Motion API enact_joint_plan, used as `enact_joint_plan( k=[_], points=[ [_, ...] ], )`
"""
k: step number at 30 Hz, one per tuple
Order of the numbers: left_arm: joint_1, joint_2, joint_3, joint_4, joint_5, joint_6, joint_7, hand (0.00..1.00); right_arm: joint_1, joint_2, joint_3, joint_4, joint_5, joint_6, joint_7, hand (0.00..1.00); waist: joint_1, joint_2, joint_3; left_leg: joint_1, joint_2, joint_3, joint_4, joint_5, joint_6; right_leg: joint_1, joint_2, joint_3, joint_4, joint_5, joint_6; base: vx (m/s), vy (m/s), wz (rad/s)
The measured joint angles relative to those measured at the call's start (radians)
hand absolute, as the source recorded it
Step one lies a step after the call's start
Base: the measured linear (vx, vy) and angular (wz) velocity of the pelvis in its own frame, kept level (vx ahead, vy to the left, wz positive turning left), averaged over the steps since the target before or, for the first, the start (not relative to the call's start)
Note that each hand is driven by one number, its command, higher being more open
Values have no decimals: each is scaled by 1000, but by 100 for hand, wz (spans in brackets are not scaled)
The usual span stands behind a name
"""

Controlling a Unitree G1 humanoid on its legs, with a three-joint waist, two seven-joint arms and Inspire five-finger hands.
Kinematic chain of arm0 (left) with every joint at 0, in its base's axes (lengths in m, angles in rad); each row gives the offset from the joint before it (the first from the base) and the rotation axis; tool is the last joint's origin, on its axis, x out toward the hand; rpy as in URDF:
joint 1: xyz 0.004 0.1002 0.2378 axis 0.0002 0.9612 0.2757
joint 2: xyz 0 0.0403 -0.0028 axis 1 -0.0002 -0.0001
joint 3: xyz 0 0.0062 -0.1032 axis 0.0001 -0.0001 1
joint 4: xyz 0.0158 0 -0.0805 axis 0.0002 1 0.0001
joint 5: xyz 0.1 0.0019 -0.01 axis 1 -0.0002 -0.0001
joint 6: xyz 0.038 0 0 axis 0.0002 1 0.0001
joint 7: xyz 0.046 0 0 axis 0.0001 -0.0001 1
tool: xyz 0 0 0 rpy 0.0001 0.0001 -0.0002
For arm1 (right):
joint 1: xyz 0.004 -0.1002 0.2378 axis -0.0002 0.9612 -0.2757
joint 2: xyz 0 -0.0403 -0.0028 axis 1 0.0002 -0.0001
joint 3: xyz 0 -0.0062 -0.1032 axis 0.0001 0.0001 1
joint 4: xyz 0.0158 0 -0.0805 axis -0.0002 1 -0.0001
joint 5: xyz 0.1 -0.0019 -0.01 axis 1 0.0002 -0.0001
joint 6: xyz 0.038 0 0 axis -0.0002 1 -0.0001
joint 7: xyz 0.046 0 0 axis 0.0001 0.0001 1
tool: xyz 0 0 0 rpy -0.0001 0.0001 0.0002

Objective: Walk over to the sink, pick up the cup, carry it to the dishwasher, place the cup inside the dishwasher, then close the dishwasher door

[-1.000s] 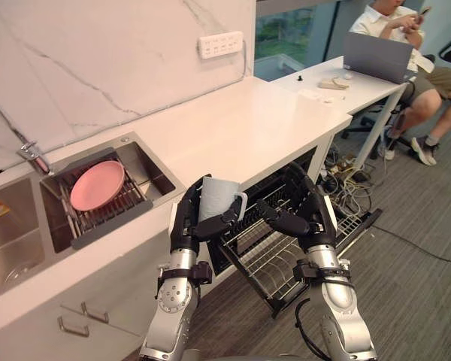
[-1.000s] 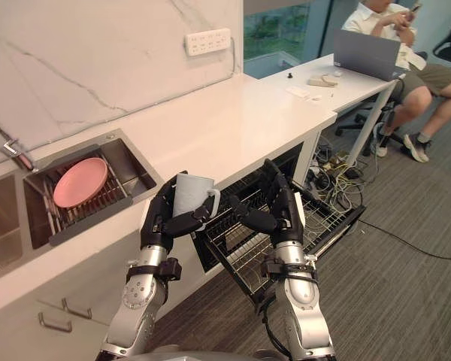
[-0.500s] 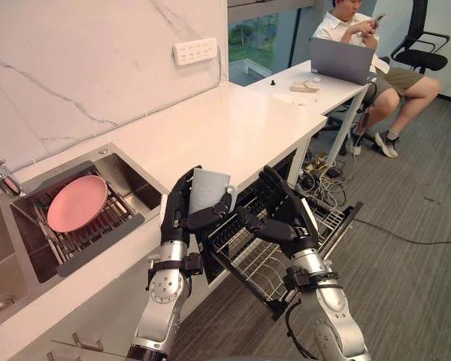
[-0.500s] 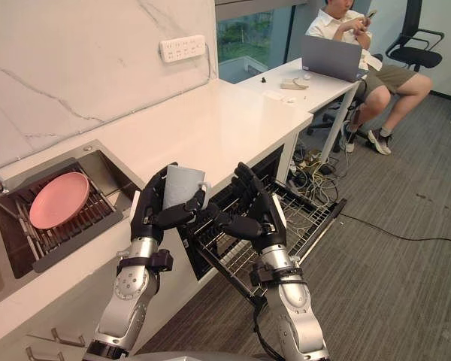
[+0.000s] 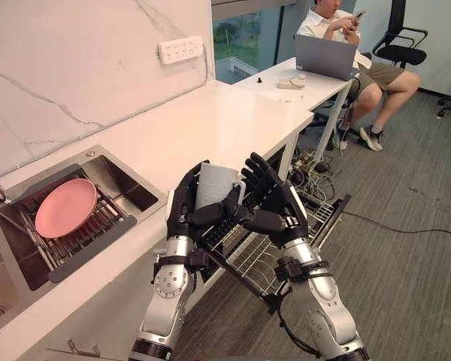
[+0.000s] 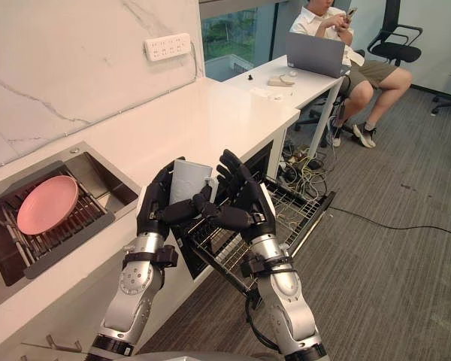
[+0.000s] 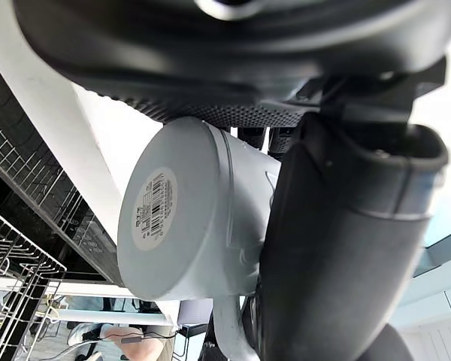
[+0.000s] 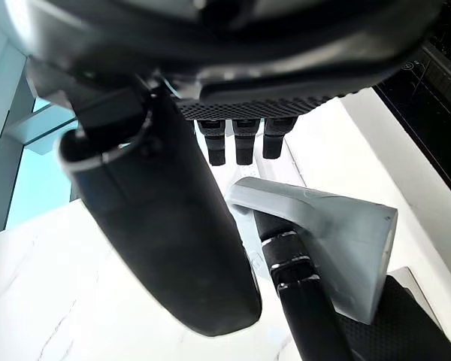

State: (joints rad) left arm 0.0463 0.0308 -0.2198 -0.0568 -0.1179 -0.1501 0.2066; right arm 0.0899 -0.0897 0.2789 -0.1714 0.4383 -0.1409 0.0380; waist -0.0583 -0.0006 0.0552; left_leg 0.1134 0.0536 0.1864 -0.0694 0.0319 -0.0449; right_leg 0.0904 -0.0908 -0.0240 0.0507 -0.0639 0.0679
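Seen from the head, the left hand (image 5: 182, 216) has fingers and thumb wrapped round the pale grey cup (image 5: 216, 184), holding it off the counter (image 5: 233, 128) edge, above the pulled-out dishwasher rack (image 5: 255, 259), I'd guess ready for lowering in. The cup is tipped on its side, mouth facing away, handle toward the right hand (image 5: 282, 212), whose fingers are spread just beside it, perhaps to steady it. The left wrist view faces the cup's labelled base. The right wrist view shows straight fingers near the cup's wall.
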Motion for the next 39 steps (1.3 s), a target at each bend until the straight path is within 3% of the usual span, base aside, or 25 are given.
enact_joint_plan(
  k=[11, 19, 20, 34, 35, 39],
  points=[
    [2, -5, -67, 0, 1, 0, -9, 30, -1, 24, 3, 50, 11, -1, -64, 90, 2, 3, -2, -1, -1, -31, -17, 17, 1, 2, 0, -20, -3, 0, 0, -15, -11, 6],
    [1, 17, -107, 2, 16, 0, -9, 30, -43, 21, 26, 97, 49, -2, -92, 90, 7, 25, -22, -7, -1, -41, -17, 25, -1, 1, 1, -34, -3, 1, -1, -20, -9, 4],
    [1, 26, -129, 3, 22, 0, -10, 30, -57, 20, 32, 110, 53, -2, -97, 30, 9, 24, -24, -8, 0, -42, -17, 25, -1, 0, 1, -35, -4, 2, -1, 0, 0, 0],
    [-31, 70, -165, 19, 42, 0, -11, 30, -135, -38, 65, 168, 221, -2, -125, 30, 17, 17, -45, -19, 0, -41, -17, 31, 1, -8, 2, -32, -6, 14, -2, -5, 0, 0],
    [-31, 72, -166, 19, 46, 0, -11, 90, -136, -40, 66, 168, 230, -2, -125, 30, 18, 14, -47, -21, 0, -41, -17, 32, 1, -9, 2, -32, -7, 15, -2, 0, 0, 0],
    [-31, 72, -174, 12, 68, -1, -3, 90, -140, -44, 61, 168, 237, -2, -124, 30, 20, 2, -54, -35, -1, -41, -17, 36, 3, -16, 2, -32, -18, 25, -2, 0, 0, 0]
  ],
)
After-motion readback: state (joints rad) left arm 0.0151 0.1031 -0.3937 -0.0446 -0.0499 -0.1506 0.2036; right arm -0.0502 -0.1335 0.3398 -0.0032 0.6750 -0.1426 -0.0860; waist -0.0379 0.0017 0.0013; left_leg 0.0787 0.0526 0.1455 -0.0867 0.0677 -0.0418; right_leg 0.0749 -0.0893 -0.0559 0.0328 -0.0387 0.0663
